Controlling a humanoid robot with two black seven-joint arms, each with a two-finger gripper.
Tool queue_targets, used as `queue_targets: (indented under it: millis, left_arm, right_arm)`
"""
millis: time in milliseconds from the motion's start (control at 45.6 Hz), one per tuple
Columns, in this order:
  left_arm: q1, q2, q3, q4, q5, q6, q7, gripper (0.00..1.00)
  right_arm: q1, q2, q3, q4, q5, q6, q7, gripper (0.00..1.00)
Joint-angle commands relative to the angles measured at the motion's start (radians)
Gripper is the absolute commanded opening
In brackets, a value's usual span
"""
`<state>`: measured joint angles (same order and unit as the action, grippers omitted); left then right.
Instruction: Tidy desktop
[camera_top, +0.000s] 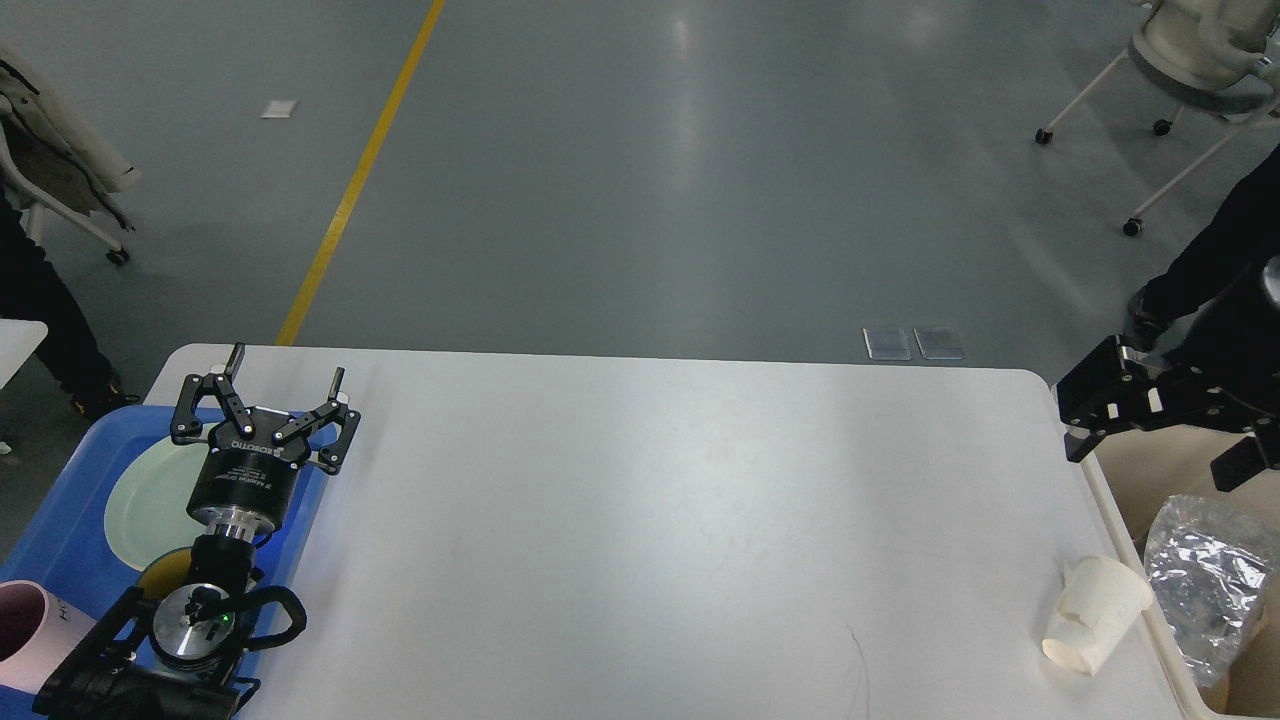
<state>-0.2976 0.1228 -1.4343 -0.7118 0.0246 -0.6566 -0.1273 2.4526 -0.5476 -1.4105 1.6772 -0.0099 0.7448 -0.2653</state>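
Head view, desktop (640, 520) right of open left claw (285, 385)

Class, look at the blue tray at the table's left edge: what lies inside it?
Inside the blue tray lie a pale green plate and a pink cup. The left arm covers most of a yellow item, so it cannot be identified.
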Motion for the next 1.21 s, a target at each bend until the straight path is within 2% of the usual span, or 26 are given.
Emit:
queue_targets:
  millis: [0,197,307,438,1008,1183]
  left_arm:
    - [0.000,0.000,0.000,0.000,0.000,0.000,0.000,0.97]
    - [0.000,0.000,0.000,0.000,0.000,0.000,0.000,0.97]
    - [0.000,0.000,0.000,0.000,0.000,0.000,0.000,0.97]
    - [0.000,0.000,0.000,0.000,0.000,0.000,0.000,0.97]
    - [0.000,0.000,0.000,0.000,0.000,-0.001,0.000,0.97]
    - [0.000,0.000,0.000,0.000,0.000,0.000,0.000,0.97]
  right_arm:
    - [-0.185,-0.061,0.004,-0.037,-0.018,-0.139,0.000,1.00]
    - [-0.593,-0.083,0.125,-0.237,-0.015,-0.419,0.000,1.00]
    - [-0.841,-0.074,0.234,-0.402,-0.002,-0.484,0.001,1.00]
    - [-1.055,-0.060,0.349,-0.559,0.001,-0.487,0.001,1.00]
    - [-1.327,0.046,0.492,-0.824,0.001,-0.510,0.012,1.00]
    - [-1.388,0.092,0.493,-0.890,0.002,-0.562,0.012,1.00]
